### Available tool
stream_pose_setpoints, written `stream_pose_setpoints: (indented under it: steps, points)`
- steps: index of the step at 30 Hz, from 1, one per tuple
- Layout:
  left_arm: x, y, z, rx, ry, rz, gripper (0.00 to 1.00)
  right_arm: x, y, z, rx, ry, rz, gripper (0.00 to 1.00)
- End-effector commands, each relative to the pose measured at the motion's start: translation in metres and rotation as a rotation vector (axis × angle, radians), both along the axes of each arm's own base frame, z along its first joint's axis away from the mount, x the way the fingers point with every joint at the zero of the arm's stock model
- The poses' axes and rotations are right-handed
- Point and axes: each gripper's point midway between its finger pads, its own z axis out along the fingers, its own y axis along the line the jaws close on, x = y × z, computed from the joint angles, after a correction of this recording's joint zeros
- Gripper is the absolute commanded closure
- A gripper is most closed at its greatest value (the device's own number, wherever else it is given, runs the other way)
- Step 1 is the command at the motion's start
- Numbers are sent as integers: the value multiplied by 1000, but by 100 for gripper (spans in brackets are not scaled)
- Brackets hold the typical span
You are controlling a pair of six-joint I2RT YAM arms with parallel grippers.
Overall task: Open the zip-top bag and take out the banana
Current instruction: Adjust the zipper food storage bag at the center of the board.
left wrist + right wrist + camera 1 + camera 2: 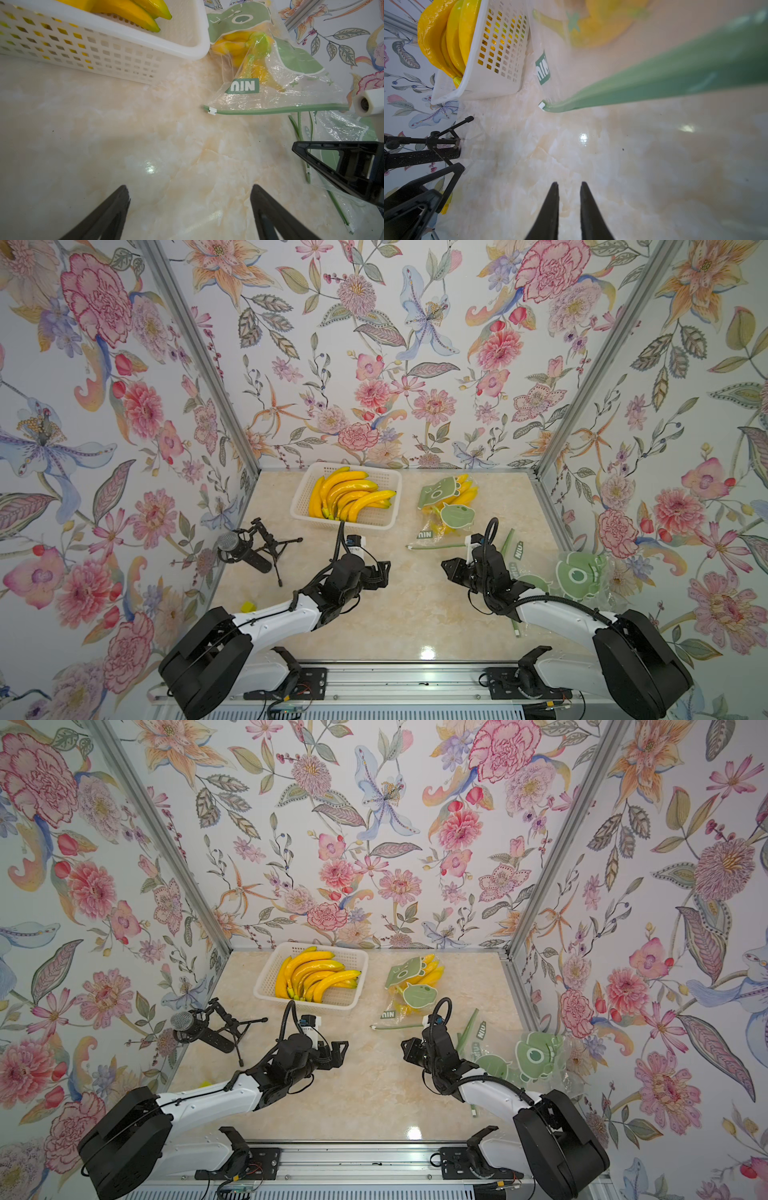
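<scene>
The zip-top bag point(446, 510) is clear with green cartoon prints and lies right of the basket, with a yellow banana point(234, 43) inside it. Its green zip strip point(280, 111) runs along the near edge, and a white slider point(212, 110) sits at its left end. My left gripper point(384, 572) hovers over bare table in front of the basket, jaws wide open and empty. In its wrist view, that gripper point(189, 185) has the slider ahead of it. My right gripper point(446, 566) faces it, just in front of the strip point(675, 74). Its jaws point(569, 182) stand a narrow gap apart, holding nothing.
A white perforated basket point(305, 485) at the back holds several loose bananas. A microphone on a small tripod point(245, 549) lies at the left. Empty printed bags point(577, 572) are piled at the right, under my right arm. A small yellow thing point(248, 606) sits by my left arm.
</scene>
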Motion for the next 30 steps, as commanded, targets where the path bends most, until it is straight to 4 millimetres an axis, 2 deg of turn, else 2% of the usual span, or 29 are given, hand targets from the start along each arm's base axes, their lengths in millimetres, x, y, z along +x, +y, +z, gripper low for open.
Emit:
stream_pose_setpoints:
  steps: [1, 3, 6, 10, 16, 21, 28, 30]
  points:
    - [5, -8, 16, -59, -32, 10, 6, 18, -5, 23, 39, -109, -48, 71]
    - [7, -8, 17, -39, -37, 11, 4, 25, 0, 37, 87, -176, -19, 59]
    - [9, -7, 17, -24, -42, 13, 3, 42, 0, 41, 115, -173, -21, 54]
    - [9, -8, 14, -27, -40, 10, 2, 65, -7, 35, 144, -140, -78, 55]
    - [9, -10, 10, -17, -40, -1, 1, 88, -10, 18, 142, -69, -137, 66]
    - [14, -14, 8, -1, -40, -8, 1, 84, 4, 11, 123, -57, -97, 80]
    - [23, -27, 4, -8, -24, -23, 3, 59, -5, -3, 84, -26, -124, 99]
    - [25, -31, 1, -9, -13, -24, 4, 52, -8, -5, 84, -21, -129, 100]
